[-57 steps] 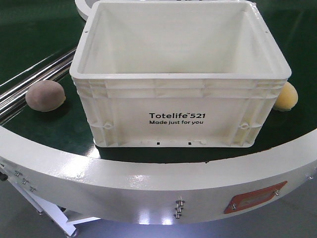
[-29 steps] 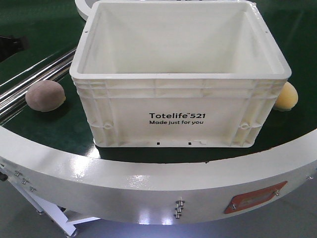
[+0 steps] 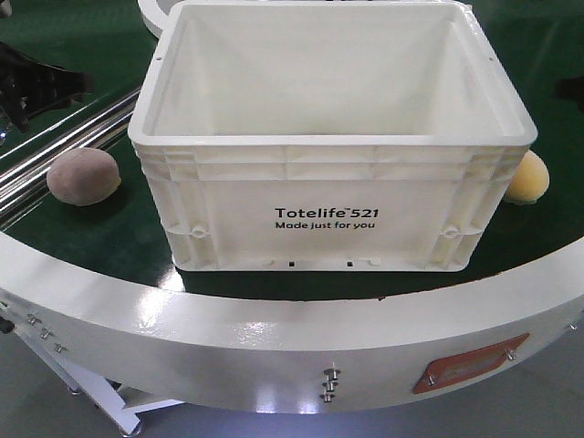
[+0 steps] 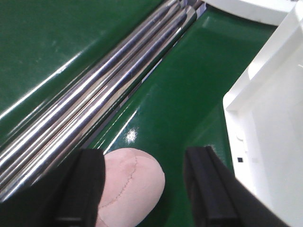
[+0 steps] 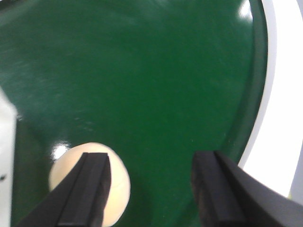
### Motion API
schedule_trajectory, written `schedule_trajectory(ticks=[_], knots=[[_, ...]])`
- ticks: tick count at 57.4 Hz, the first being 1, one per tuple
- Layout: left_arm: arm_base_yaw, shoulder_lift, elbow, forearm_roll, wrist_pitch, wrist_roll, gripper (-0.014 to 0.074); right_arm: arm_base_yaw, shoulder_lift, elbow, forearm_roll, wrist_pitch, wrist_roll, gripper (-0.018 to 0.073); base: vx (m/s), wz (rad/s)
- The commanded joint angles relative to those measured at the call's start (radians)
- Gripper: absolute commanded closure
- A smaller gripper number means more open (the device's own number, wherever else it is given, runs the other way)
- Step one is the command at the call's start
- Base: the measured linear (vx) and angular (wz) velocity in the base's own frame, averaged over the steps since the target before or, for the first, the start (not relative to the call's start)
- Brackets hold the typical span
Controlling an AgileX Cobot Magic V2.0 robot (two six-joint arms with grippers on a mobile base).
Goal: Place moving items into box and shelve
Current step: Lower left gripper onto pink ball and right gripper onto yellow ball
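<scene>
Partly behind the box [image 3: 328, 196], yellow-orange fruit [image 3: 532, 179].

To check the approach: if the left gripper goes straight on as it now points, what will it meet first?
Probably the brownish-purple fruit, lying on the table beyond the open jaws of the left gripper, though depth is unclear.

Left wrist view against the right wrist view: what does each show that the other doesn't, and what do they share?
Only the left wrist view: the metal rails, the brownish-purple fruit beside them, and the left end effector, open. Only the right wrist view: the yellow-orange fruit, the table's white curved rim, and the right end effector, open. Both: the green surface, one fruit partly behind a finger, and the white crate at an edge, seemingly just a sliver in the right view.
</scene>
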Motion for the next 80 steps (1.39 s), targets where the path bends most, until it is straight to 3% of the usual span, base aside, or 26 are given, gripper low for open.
schedule_trajectory(ticks=[1,15,27,42,67,80], knots=[[-0.004,-0.014,-0.037,-0.002,-0.065,0.003,0.0061,-0.046,0.006,-0.036,-0.033,-0.084,0.054,0.0102,0.00,0.00],[-0.004,0.068,-0.037,-0.010,-0.047,-0.031,0.0058,-0.044,0.077,-0.036,-0.033,-0.117,0.023,0.0102,0.00,0.00],[-0.004,0.105,-0.037,-0.009,-0.094,-0.053,0.0058,-0.019,0.123,-0.036,-0.017,-0.152,-0.119,0.0102,0.00,0.00],[-0.004,0.157,-0.037,-0.010,-0.065,-0.050,0.0057,-0.020,0.188,-0.036,0.134,-0.152,-0.208,0.0101,0.00,0.00],[-0.004,0.240,-0.037,-0.010,-0.121,-0.053,0.0064,-0.020,0.305,-0.036,0.336,-0.232,-0.288,0.0099,0.00,0.00],[-0.004,0.243,-0.037,-0.010,-0.185,-0.053,0.0146,-0.020,0.337,-0.036,0.433,-0.290,-0.310,0.0176,0.00,0.00]])
